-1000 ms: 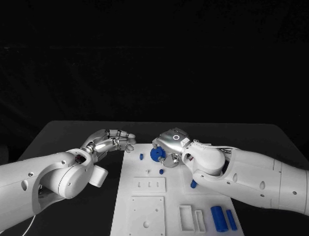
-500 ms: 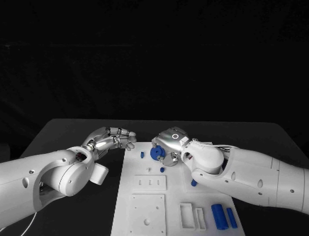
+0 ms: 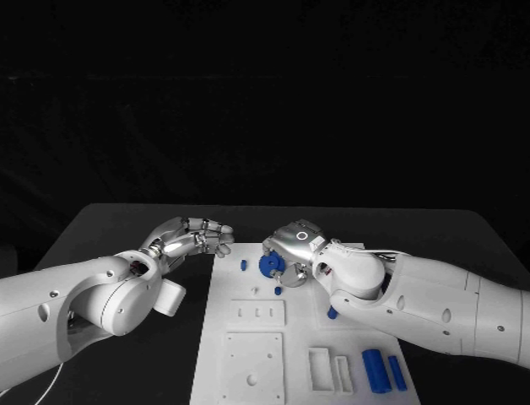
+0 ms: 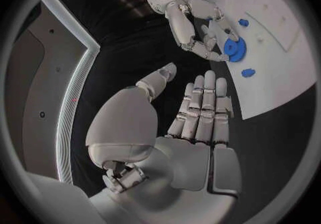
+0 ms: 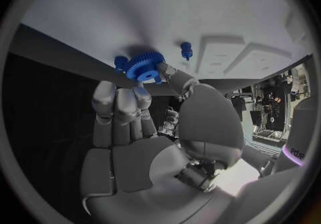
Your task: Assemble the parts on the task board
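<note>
A blue gear (image 3: 269, 264) stands on the far part of the white board (image 3: 256, 354), which lies in the middle of the black tabletop (image 3: 119, 228). The right robot hand (image 3: 294, 250) is at the gear: in the right wrist view its fingertips (image 5: 144, 91) touch the gear's (image 5: 146, 65) toothed rim, one on each side. A small blue peg (image 3: 242, 268) stands just left of the gear, and a second peg (image 3: 276, 294) stands nearer on the board. A blue piece (image 3: 332, 315) shows on the board's right half, partly hidden by the right arm. Two blue bars (image 3: 375, 374) lie side by side at the near right of the board. The left robot hand (image 3: 196, 238) hovers above the tabletop just left of the board's far end, holding nothing; in the left wrist view its fingers (image 4: 200, 112) are extended side by side.
</note>
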